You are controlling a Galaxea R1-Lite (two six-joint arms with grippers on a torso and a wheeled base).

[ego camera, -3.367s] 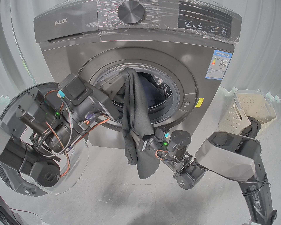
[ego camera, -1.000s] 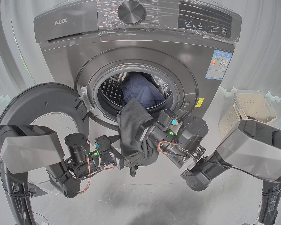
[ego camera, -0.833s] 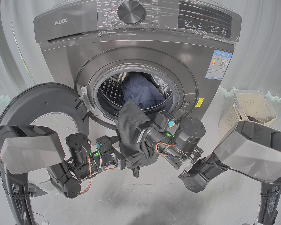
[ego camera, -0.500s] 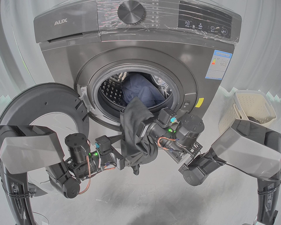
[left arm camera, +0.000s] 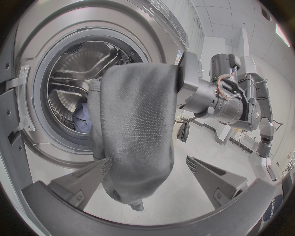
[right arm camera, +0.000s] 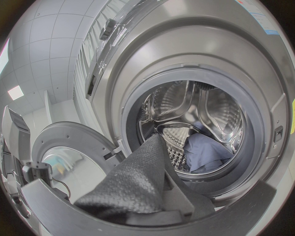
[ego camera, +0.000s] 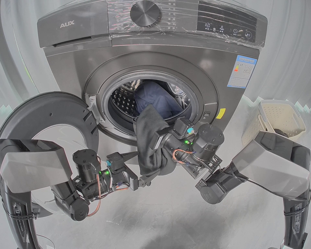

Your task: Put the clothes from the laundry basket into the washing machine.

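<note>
— Clothes count, anyone? I get two for sure: a dark grey garment (ego camera: 152, 155) and a blue garment (ego camera: 155, 97) lying inside the drum of the washing machine (ego camera: 81, 68); plus a dark scrap (ego camera: 280, 131) at the rim of the laundry basket (ego camera: 285, 113), off to the robot's right.

— Same; door (ego camera: 48, 110) hangs open on the robot's left; the grey one's draped over the right tool (ego camera: 146, 131), which is clenched on it, top end up at the drum's lower lip, the rest hanging out front; left tool (ego camera: 141, 167) sits low, released, jaws spread around the hanging end.

— Any writing?

— One logo on the drawer panel, one blue-and-white label (ego camera: 242, 71), one yellow sticker (ego camera: 220, 113), one knob (ego camera: 145, 13); the label's small print isn't legible to me.

— What changed?

— Half a second back a tail of the grey one dangled below the left tool; now it's bunched higher; 3.4 s back the left arm was up at the drum mouth and the garment hung long.
</note>
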